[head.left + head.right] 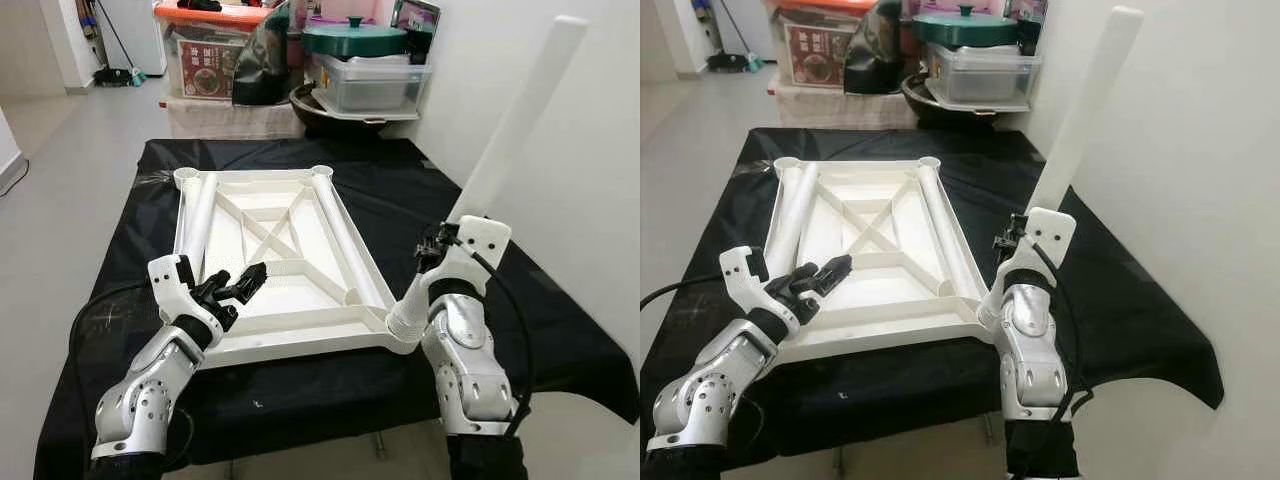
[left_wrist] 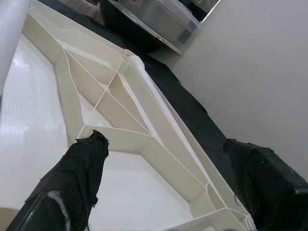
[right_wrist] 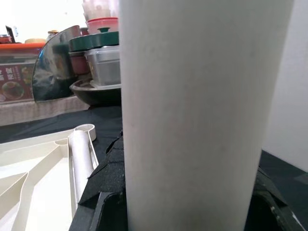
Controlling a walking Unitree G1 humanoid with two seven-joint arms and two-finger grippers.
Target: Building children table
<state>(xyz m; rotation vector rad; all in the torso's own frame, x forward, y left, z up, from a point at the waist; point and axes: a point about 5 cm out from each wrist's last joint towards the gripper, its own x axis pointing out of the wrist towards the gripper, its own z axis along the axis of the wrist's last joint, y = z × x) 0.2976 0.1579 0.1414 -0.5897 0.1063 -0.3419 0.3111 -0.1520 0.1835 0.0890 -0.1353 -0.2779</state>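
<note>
The white table top (image 1: 300,345) lies upside down on the black-covered table (image 1: 400,190). Two white legs lie inside it, one along its left rim (image 1: 200,220) and one along its right rim (image 1: 345,235). My right gripper (image 1: 438,245) is shut on a third white leg (image 1: 510,130), which slants up to the right; its lower end meets the top's near right corner (image 1: 400,325). In the right wrist view this leg (image 3: 197,110) stands between the fingers. My left gripper (image 1: 238,284) hovers open over the near left part of the top, with nothing between its fingers (image 2: 77,178).
Behind the table stand storage boxes (image 1: 205,60), a clear tub with a green lid (image 1: 365,70) and a black pan (image 1: 320,112). A white wall (image 1: 590,200) runs close along the right side. Grey floor (image 1: 60,170) opens to the left.
</note>
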